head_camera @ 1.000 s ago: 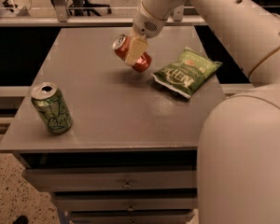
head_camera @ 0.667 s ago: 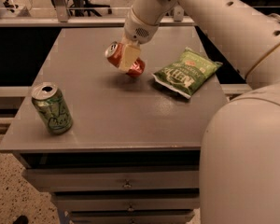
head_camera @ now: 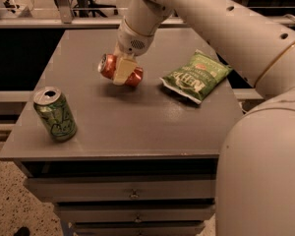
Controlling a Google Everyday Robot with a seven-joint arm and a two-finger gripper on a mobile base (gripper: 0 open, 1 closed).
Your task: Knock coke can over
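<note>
Most of the job looks done: the coke can (head_camera: pixel 108 67) no longer stands upright but lies nearly on its side, silver top turned toward the left of the view, red body slanting down to the right. It sits around the middle of the bench (head_camera: pixel 137 132), toward the far half, low over its own shadow; whether it fully rests on the surface I cannot tell. The gripper (head_camera: pixel 122 75) is right at the can, one pale finger crossing its middle, and the jaws are opening around it. What remains, by my reading, is to finish letting go and leave the can lying flat. Just right of the coke can, apart from it, lies a green chip bag (head_camera: pixel 196 76); if the can rolls that way it could bump the bag. Well away from the coke can, toward the near left corner, a green can (head_camera: pixel 55 114) stands upright and poses no obstacle.
</note>
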